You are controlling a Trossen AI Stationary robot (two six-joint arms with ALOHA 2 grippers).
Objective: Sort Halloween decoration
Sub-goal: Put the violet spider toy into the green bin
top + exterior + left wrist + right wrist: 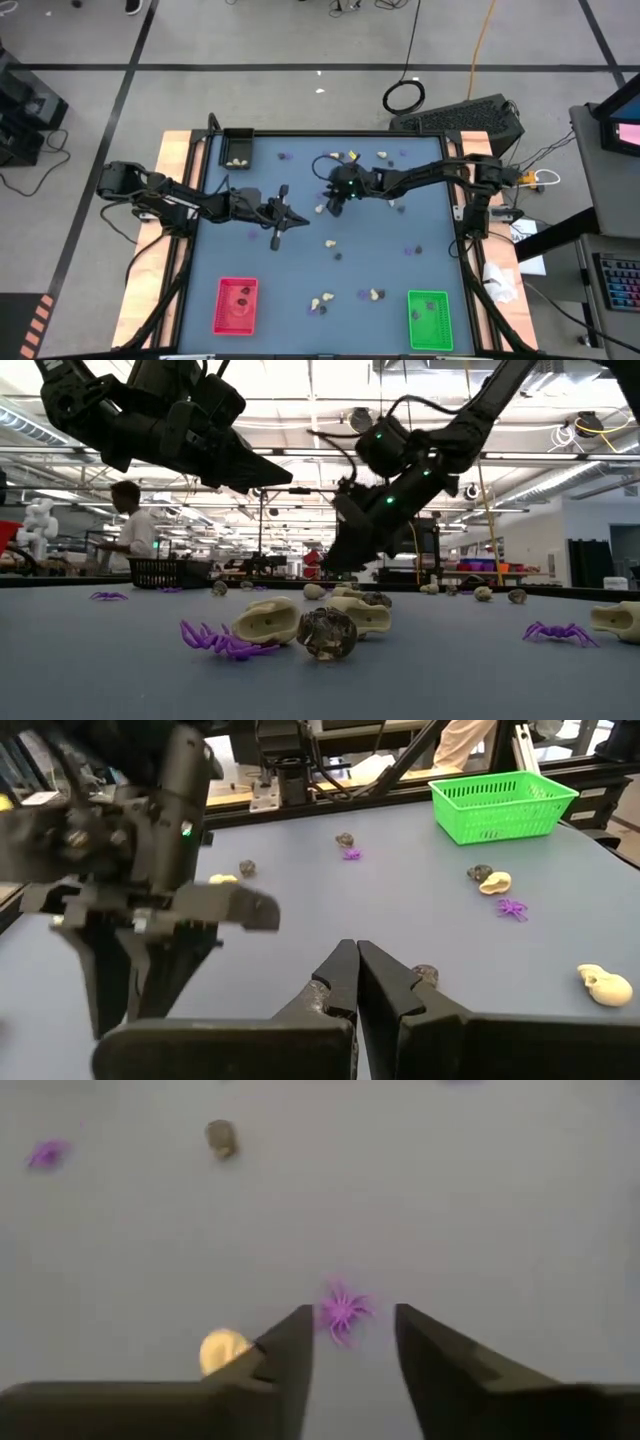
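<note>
Currently right gripper (348, 1342) hangs open over a purple spider (343, 1311), jaws straddling it for the pick; left gripper (355, 982) closed, empty, parked mid-table.

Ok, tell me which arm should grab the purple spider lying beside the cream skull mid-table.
Right, probably. The right tool hangs open directly over the purple spider, the cream skull just beside it. The left tool is shut and farther off.

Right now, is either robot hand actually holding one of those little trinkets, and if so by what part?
Nothing is held. The right hand is open above a purple spider lying on the table, not gripping it. The left hand is shut and empty.
</note>
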